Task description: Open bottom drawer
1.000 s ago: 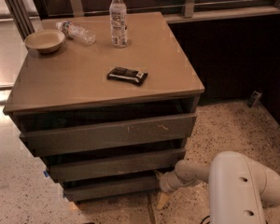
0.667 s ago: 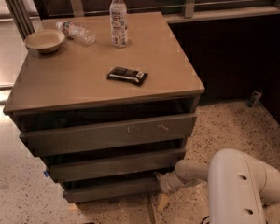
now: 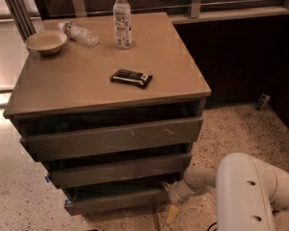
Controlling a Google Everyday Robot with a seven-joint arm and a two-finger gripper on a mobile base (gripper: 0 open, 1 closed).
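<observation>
The cabinet has three stacked drawers. The bottom drawer (image 3: 116, 199) is the lowest, slimmest dark grey-brown front panel, just above the floor. Above it are the middle panel (image 3: 118, 169) and the tall top panel (image 3: 113, 137) with pale scratch marks. My white arm (image 3: 245, 189) reaches in from the lower right. My gripper (image 3: 172, 192) is at the right end of the bottom drawer's front, at its corner. A pale tan fingertip (image 3: 171, 214) points down toward the floor beside it.
On the cabinet top (image 3: 62, 85) are an upright water bottle (image 3: 122, 19), a bottle lying on its side (image 3: 79, 32), a tan bowl (image 3: 46, 41) and a dark snack bar (image 3: 131, 77). Speckled floor (image 3: 231, 129) lies to the right; a dark wall (image 3: 241, 57) stands behind.
</observation>
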